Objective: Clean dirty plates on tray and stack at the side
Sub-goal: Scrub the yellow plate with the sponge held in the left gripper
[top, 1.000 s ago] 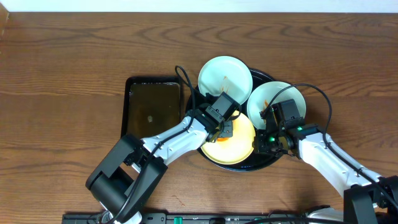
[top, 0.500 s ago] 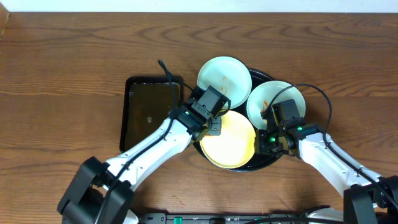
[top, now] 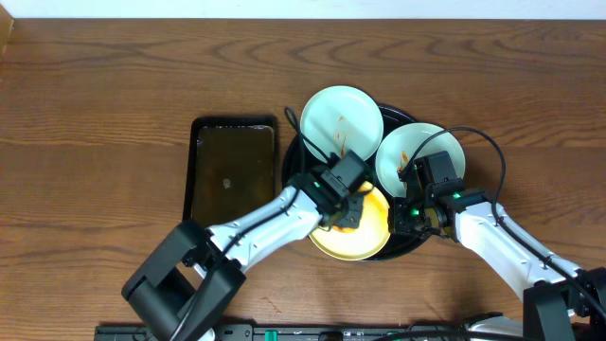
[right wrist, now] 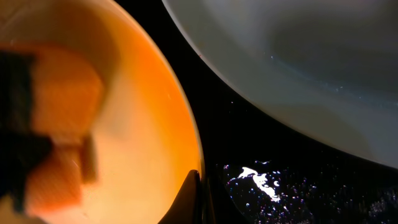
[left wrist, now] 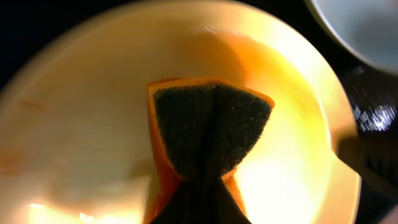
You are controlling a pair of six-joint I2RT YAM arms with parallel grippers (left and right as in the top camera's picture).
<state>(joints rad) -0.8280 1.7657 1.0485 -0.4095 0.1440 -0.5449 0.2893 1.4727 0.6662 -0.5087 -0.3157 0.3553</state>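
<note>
Returning to yellow plate (top: 375,235) centre, left gripper (top: 348,212) clenched on sponge (left wrist: 211,124), right gripper (top: 406,220) unclear

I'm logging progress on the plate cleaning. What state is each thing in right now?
yellow plate: on the black tray, sponge on it.
mint plate: at the tray's edge, sauce-streaked, untouched.
whitish plate: on the tray, sauce-smeared, untouched.
sponge: clamped, pressed on the yellow plate.
left gripper: shut on the sponge.
right gripper: at the yellow plate's rim, grip unclear.
</note>
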